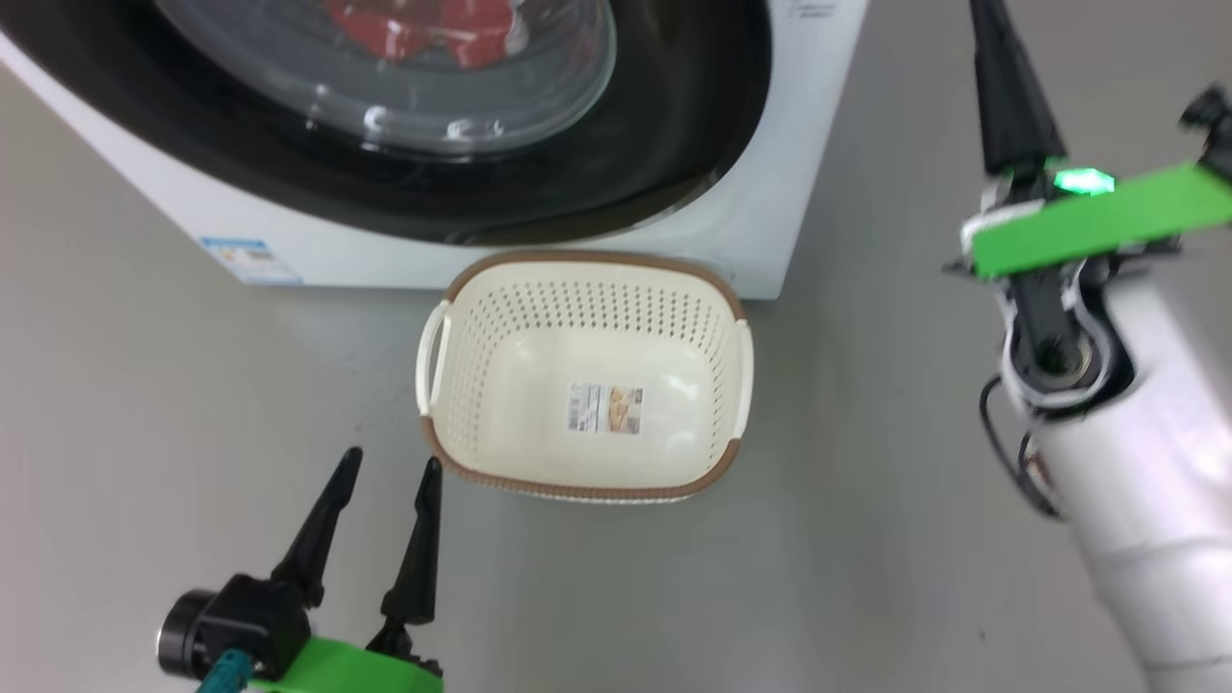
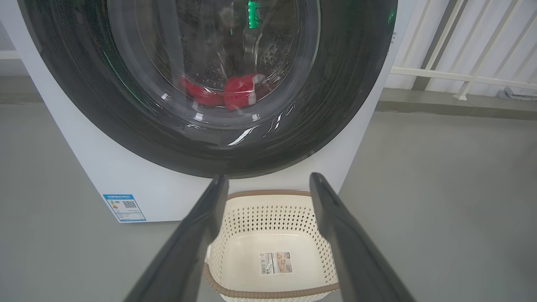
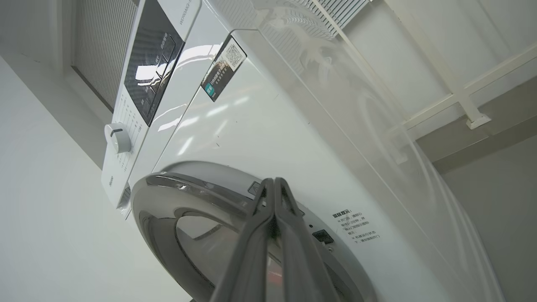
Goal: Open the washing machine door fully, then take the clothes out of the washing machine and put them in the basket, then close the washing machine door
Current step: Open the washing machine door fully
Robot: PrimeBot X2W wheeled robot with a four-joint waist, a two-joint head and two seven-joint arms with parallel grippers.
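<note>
- My left gripper (image 1: 394,458) hangs wide open, holding nothing, just beside the basket (image 1: 587,262) on the floor (image 1: 144,385).
- My right gripper (image 3: 273,181) is pinched shut on nothing, tips by the door (image 3: 176,184) rim.
- Red clothes (image 2: 239,90) lie in the drum (image 2: 272,54), seen through the door.
- I see the basket just before the washer (image 1: 770,241).

head-down, left wrist: common basket (image 1: 592,258)
</note>
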